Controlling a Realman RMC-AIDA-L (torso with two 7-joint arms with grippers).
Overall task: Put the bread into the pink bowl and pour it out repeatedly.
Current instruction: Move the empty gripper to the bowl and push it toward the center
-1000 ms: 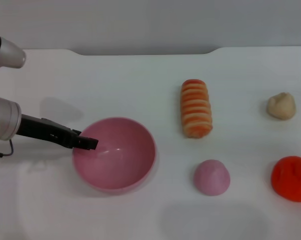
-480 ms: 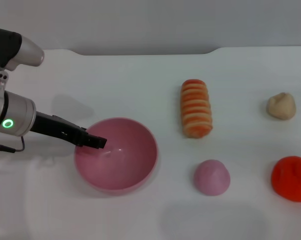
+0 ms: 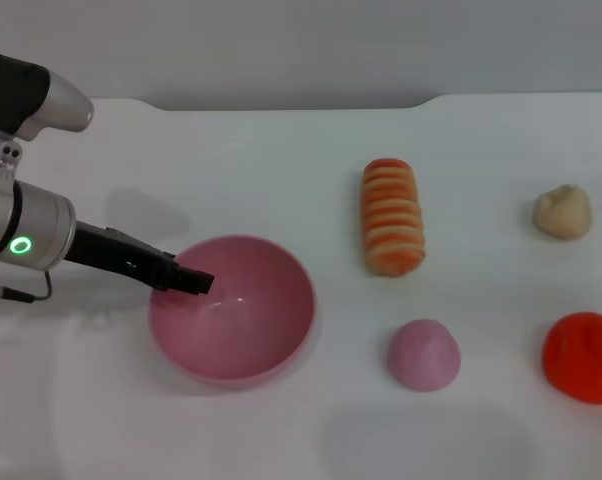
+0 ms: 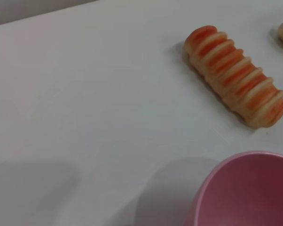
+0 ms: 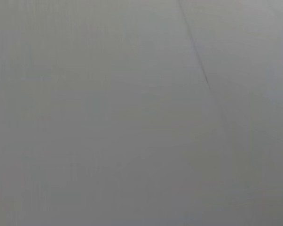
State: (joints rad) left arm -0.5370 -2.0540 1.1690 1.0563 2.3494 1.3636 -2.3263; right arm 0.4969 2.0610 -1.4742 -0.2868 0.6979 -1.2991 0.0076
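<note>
Left gripper (image 3: pixel 186 282) at the empty bowl (image 3: pixel 231 308) left rim, part open; bread (image 3: pixel 392 217) on table, well right; step: bowl emptied; next: load bread; right gripper unseen.

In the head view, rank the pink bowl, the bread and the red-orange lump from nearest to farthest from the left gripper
1. The pink bowl: the left gripper is at its back-left rim.
2. The bread: mid-table, to the right of the bowl.
3. The red-orange lump: far right edge.
</note>
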